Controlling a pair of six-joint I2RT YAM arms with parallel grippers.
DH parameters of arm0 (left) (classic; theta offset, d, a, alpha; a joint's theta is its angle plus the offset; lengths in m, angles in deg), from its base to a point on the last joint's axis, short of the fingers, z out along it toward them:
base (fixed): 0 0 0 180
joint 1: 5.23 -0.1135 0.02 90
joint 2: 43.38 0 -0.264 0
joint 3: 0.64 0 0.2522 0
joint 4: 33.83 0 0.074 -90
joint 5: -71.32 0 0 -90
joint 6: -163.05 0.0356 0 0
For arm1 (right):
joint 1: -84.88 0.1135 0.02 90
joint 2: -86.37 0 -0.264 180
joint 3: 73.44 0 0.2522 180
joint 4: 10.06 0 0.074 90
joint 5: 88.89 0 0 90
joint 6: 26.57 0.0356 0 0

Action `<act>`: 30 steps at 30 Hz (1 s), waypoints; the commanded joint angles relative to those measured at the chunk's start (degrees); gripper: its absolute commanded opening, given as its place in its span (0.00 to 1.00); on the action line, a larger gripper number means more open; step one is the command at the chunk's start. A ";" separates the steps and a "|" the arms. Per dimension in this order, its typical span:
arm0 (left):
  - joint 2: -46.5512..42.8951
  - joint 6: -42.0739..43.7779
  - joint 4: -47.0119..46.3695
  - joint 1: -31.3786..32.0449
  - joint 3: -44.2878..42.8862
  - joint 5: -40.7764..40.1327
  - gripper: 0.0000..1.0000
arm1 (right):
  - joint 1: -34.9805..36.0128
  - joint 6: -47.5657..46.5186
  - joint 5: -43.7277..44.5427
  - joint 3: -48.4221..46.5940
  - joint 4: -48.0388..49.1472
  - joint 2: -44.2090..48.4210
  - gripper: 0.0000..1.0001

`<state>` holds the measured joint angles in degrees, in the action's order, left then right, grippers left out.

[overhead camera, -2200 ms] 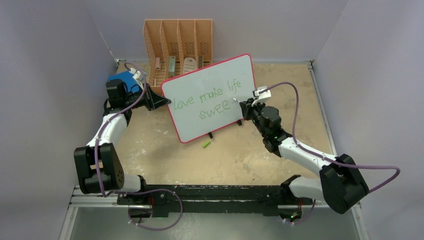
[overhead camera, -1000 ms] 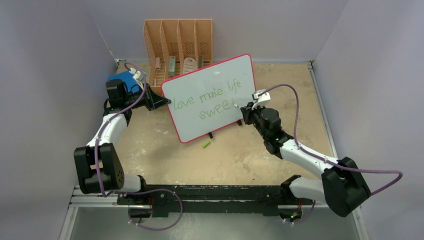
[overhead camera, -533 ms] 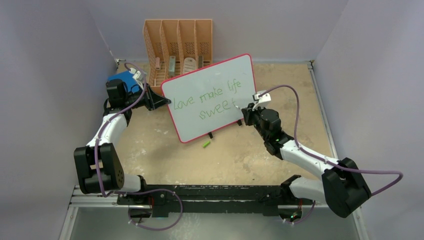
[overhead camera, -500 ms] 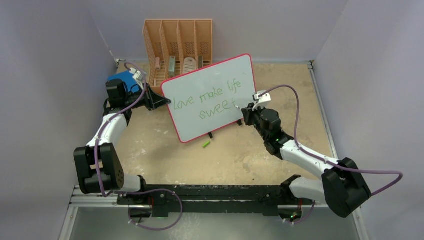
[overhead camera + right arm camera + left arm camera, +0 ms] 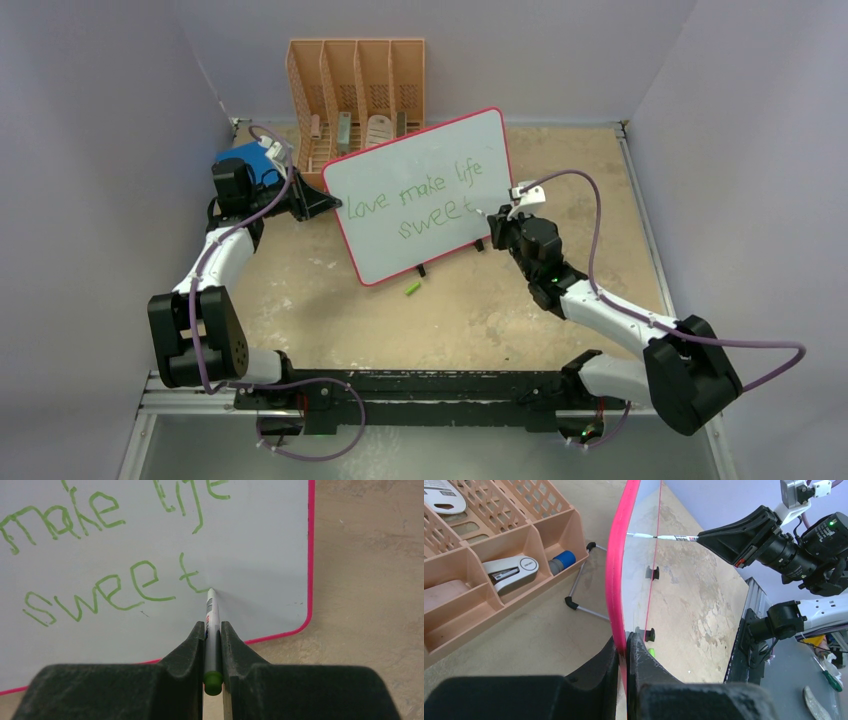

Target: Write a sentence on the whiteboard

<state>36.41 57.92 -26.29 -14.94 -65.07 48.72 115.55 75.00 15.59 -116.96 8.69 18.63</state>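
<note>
The whiteboard (image 5: 440, 170), white with a red-pink rim, stands tilted on its black feet mid-table. The green sentence (image 5: 415, 203) reads "love make life" over "sweet" (image 5: 112, 592). My left gripper (image 5: 322, 199) is shut on the board's left rim (image 5: 615, 580), one finger on each face. My right gripper (image 5: 490, 217) is shut on a green-ended marker (image 5: 211, 630). Its tip touches the board at the foot of the final "t" (image 5: 190, 577). The marker (image 5: 664, 537) also shows in the left wrist view, meeting the board's face.
A peach desk organiser (image 5: 357, 95) with a stapler (image 5: 510, 570) and small items stands behind the board. A blue book (image 5: 247, 160) lies at the left. A green marker cap (image 5: 412, 289) lies on the table in front of the board. Grey walls enclose three sides.
The final "t" of "sweet" has appeared; the marker tip has shifted slightly right along the board. The left arm has stayed still, holding the rim.
</note>
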 commanded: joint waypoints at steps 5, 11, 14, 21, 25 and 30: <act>-1.29 3.11 -1.64 -0.04 -2.19 -1.41 0.00 | -0.24 0.38 -2.91 -0.61 2.84 4.69 0.00; -1.38 3.09 -0.85 -0.04 -2.33 -2.32 0.11 | -0.27 0.34 -2.81 -1.05 1.60 7.55 0.00; -1.77 3.09 -0.80 -0.04 -2.28 -2.85 0.21 | -0.26 0.59 -1.81 -0.70 1.41 7.92 0.00; -2.89 3.09 -0.25 -0.04 -2.29 -4.22 0.37 | -0.26 0.81 -1.21 -0.64 0.78 9.22 0.00; -4.64 2.99 0.91 -0.04 -2.33 -6.95 0.45 | -0.26 0.77 -1.06 -0.94 -0.08 10.48 0.00; -9.21 1.94 3.97 -0.11 -1.81 -16.20 0.59 | -0.25 0.80 -0.50 -1.95 -2.03 13.54 0.00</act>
<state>32.24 59.34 -23.71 -14.94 -65.18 40.02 115.55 75.07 13.64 -116.96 6.94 28.99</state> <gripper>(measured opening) 0.536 0.140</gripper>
